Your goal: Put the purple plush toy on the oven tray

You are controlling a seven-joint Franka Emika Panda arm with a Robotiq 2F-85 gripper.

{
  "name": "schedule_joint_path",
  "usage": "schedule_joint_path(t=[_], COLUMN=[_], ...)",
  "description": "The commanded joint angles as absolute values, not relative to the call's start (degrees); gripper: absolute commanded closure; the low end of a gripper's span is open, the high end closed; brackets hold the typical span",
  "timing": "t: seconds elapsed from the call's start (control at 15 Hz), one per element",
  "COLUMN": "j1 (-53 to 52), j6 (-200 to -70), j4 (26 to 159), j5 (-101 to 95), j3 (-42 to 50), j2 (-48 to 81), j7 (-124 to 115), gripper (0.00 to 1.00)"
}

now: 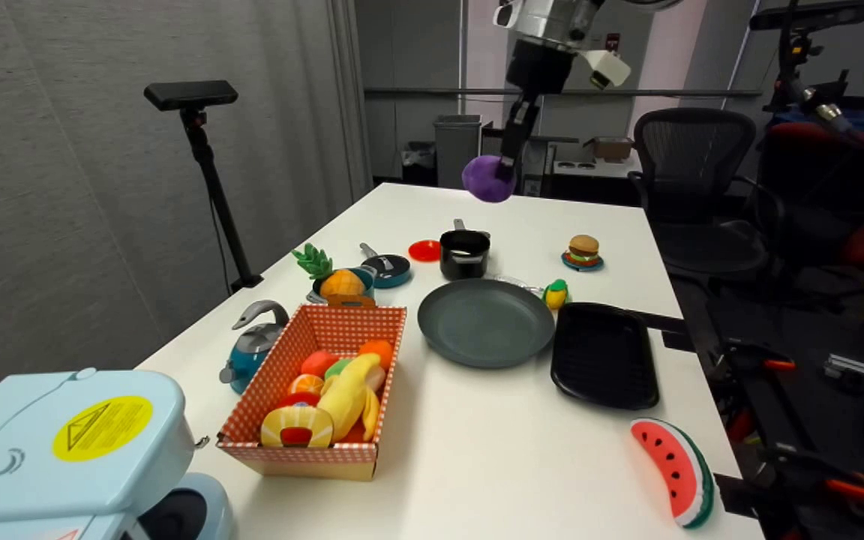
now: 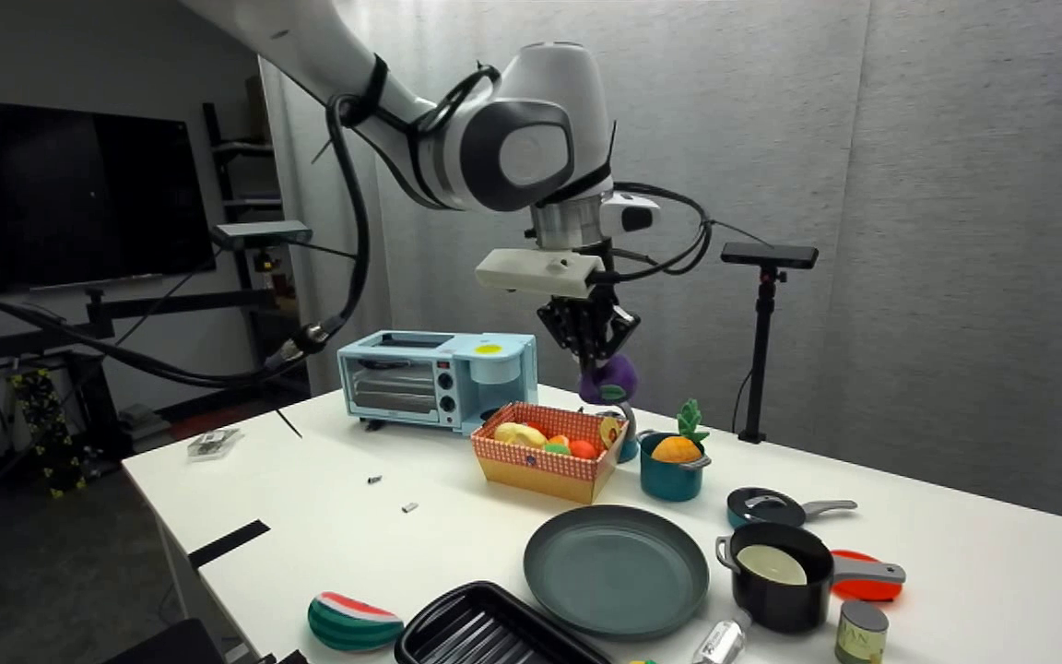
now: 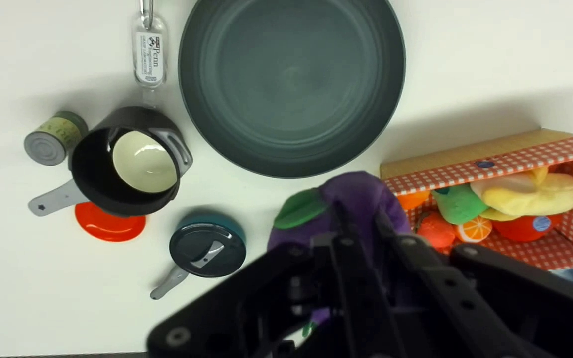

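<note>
The purple plush toy (image 1: pixel 480 178) is dark purple and rounded, with a green leaf. It also shows in an exterior view (image 2: pixel 620 376) and in the wrist view (image 3: pixel 361 186). My gripper (image 1: pixel 506 166) is shut on it and holds it up in the air above the table. In the wrist view the two fingertips (image 3: pixel 360 211) press into the plush, and the fingers hide part of it. The oven tray (image 1: pixel 604 356), black with a ribbed base, lies on the table well away from the gripper. It is partly cut off in an exterior view (image 2: pixel 494 634) and out of the wrist view.
A round dark grey plate (image 1: pixel 486 322) lies beside the tray. A black pot (image 1: pixel 465 255), a lidded pan (image 3: pixel 208 248) and a checkered basket (image 2: pixel 540 470) of plush food stand near the plate. A watermelon slice (image 1: pixel 673 471) lies close to the tray.
</note>
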State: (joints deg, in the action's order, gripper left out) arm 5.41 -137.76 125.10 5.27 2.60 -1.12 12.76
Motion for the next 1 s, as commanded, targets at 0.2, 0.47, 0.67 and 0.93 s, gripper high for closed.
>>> schedule_joint_path(t=[0.2, 0.47, 0.67, 0.93], j1=[4.75, 4.74, 4.93, 4.97], j6=[-134.60, -132.87, -132.05, -130.76], j4=[138.45, 142.04, 143.82, 145.06], j5=[5.80, 4.95, 4.38, 4.01], j3=[5.91, 7.38, 8.33, 9.39], j2=[-17.56, -22.16, -24.47, -26.37], j7=[17.21, 18.09, 18.47, 19.07], gripper=[0.97, 0.97, 0.97, 0.97])
